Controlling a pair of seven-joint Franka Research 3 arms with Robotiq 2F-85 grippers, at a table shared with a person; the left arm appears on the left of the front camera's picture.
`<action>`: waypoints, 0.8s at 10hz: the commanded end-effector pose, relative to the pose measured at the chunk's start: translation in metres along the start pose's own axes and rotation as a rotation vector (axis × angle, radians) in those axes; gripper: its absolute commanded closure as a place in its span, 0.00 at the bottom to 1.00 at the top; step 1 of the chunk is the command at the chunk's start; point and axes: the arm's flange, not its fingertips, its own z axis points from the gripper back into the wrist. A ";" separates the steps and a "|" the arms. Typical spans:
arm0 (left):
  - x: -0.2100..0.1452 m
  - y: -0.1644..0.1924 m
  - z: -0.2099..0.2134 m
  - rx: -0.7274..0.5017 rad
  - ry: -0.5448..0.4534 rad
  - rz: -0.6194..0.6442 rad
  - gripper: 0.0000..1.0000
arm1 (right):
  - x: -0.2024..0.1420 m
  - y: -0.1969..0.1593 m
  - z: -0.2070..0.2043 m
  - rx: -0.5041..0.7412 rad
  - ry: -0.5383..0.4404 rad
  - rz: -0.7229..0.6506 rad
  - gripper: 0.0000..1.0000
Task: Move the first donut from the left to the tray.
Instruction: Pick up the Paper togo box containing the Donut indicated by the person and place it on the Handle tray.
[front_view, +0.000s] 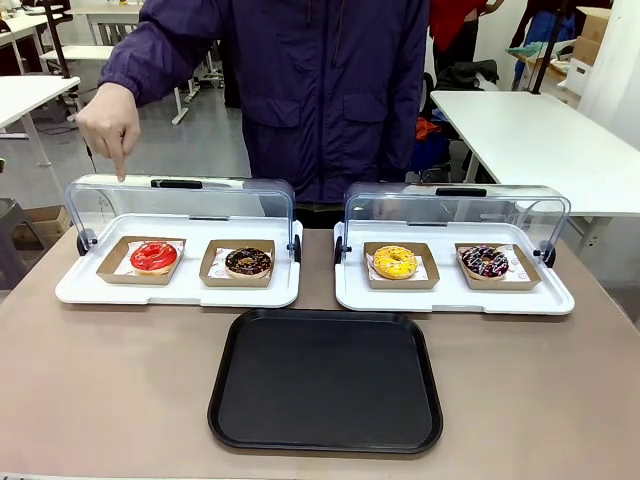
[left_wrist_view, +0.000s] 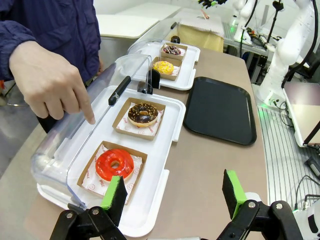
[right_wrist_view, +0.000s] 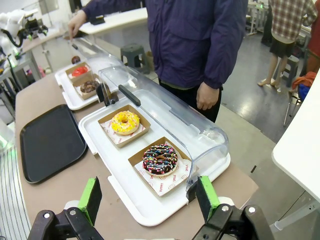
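While the person at the far side of the table (front_view: 100, 400) stands close to its edge, one hand (front_view: 108, 120) is held out with the index finger stretched straight down and the other fingers curled in. The fingertip is just above the back of the clear lid (front_view: 180, 205), which is swung open behind the left white tray (front_view: 80, 290). The person's other hand (right_wrist_view: 206, 97) hangs loosely at the side of the body.

The red donut (front_view: 153, 256) lies in its brown cardboard holder (front_view: 115, 270) on the left part of this white tray, almost below the pointing finger. The chocolate donut (front_view: 248, 262) sits beside it in a holder of its own. The black tray (front_view: 325, 380) lies flat on the table, near the white trays and between them, on the robot's side.

The left gripper (left_wrist_view: 175, 182) hovers off to the left of the left white tray. Its green pads stand far apart and hold nothing; in the wrist view one pad is just below the red donut and touches nothing.

The right gripper (right_wrist_view: 149, 187) hovers off to the right of the second white tray (right_wrist_view: 125, 202), where the yellow donut (right_wrist_view: 125, 122) and the sprinkled donut (right_wrist_view: 160, 159) rest. Its jaws are also spread wide and empty.
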 end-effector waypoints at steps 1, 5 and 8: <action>0.002 -0.003 0.001 -0.007 0.001 -0.005 0.00 | 0.003 0.002 0.000 0.002 -0.011 0.009 0.00; 0.002 -0.003 0.001 -0.007 0.001 -0.005 0.00 | 0.003 0.002 0.000 0.002 -0.011 0.009 0.00; 0.002 -0.003 0.001 -0.007 0.001 -0.005 0.00 | 0.003 0.002 0.000 0.002 -0.011 0.009 0.00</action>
